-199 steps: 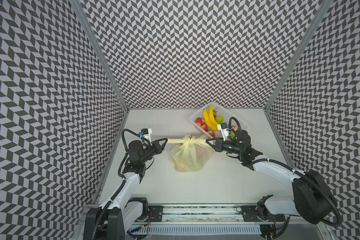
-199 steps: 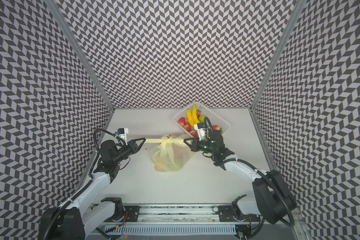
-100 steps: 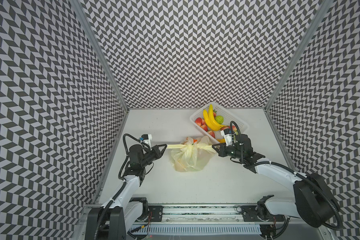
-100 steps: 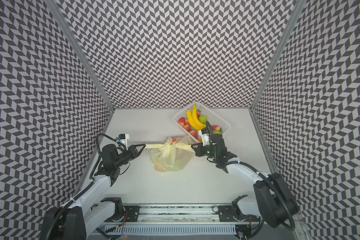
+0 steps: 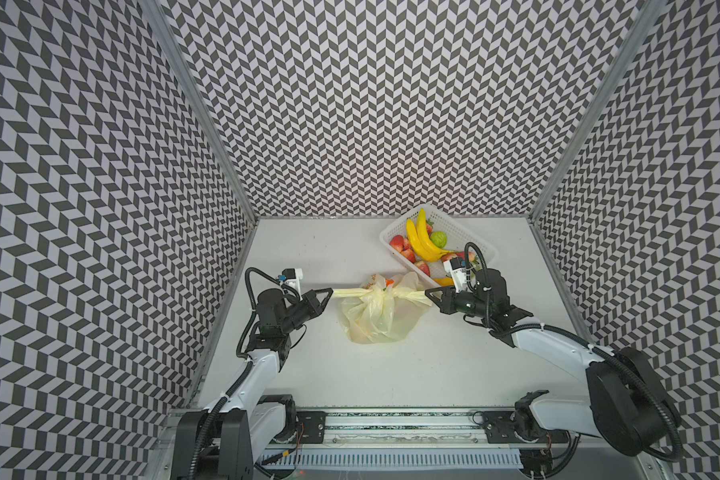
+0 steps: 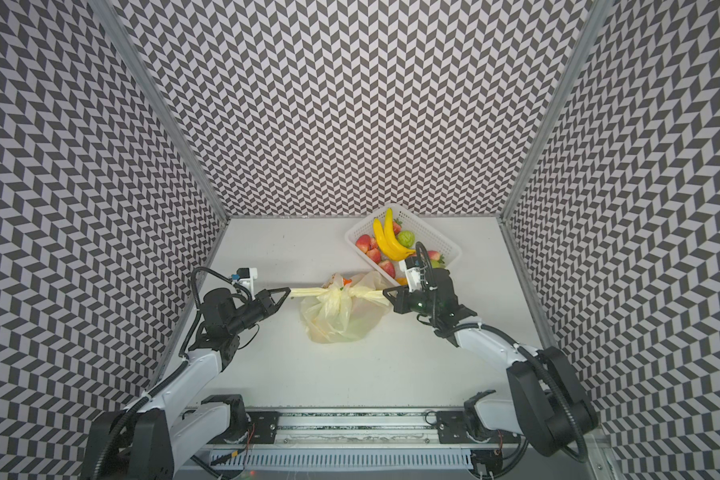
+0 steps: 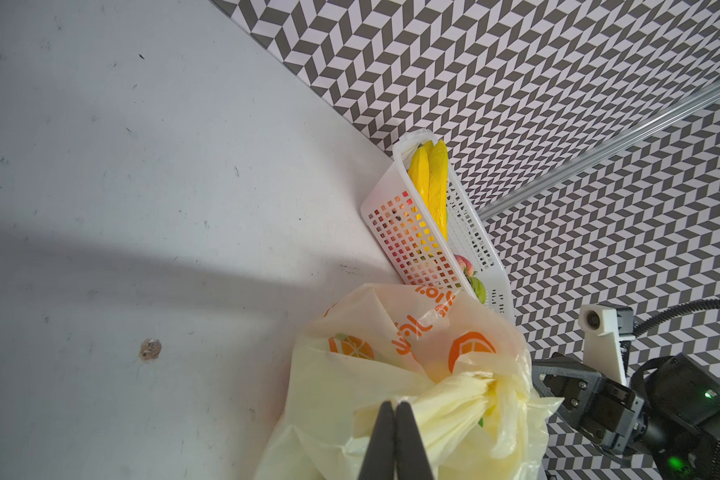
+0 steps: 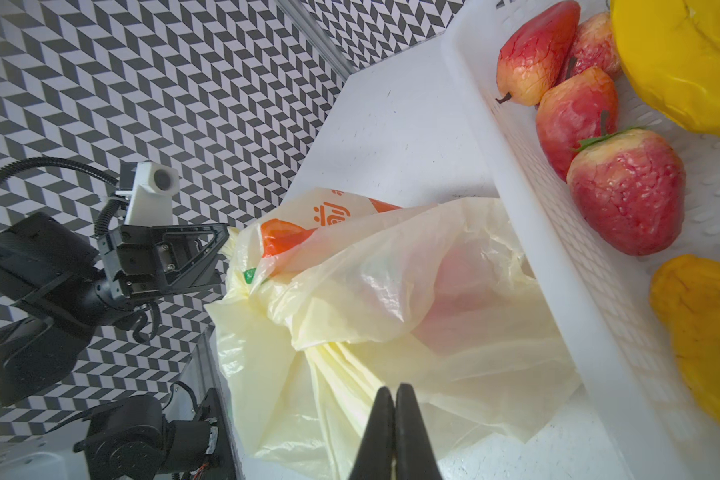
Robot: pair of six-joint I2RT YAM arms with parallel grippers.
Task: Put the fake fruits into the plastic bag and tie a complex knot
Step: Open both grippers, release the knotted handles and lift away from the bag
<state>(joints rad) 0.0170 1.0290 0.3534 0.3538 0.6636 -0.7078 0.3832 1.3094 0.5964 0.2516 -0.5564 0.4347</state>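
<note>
Top views show the left gripper [image 5: 329, 291] and right gripper [image 5: 428, 294] clamped on opposite handle ends [image 5: 347, 292] of the plastic bag [image 5: 376, 322], seemingly taut.

Contents of plastic bag [image 5: 375, 320]: blurred by film in both top views; pinkish shape [image 8: 454, 286] shows through in right wrist view, kind not determinable. Strap ends hidden between closed tips of left pincer [image 5: 330, 291] and right pincer [image 5: 427, 294]. Basket [image 5: 400, 224]: near corner and its contents covered by right arm's wrist camera [image 5: 457, 269] in both top views. Bananas [image 8: 682, 54] cut by frame edge in right wrist view. Both wrist views: own pincer cut by frame edge, tips only. Bag print unreadable in top views
</note>
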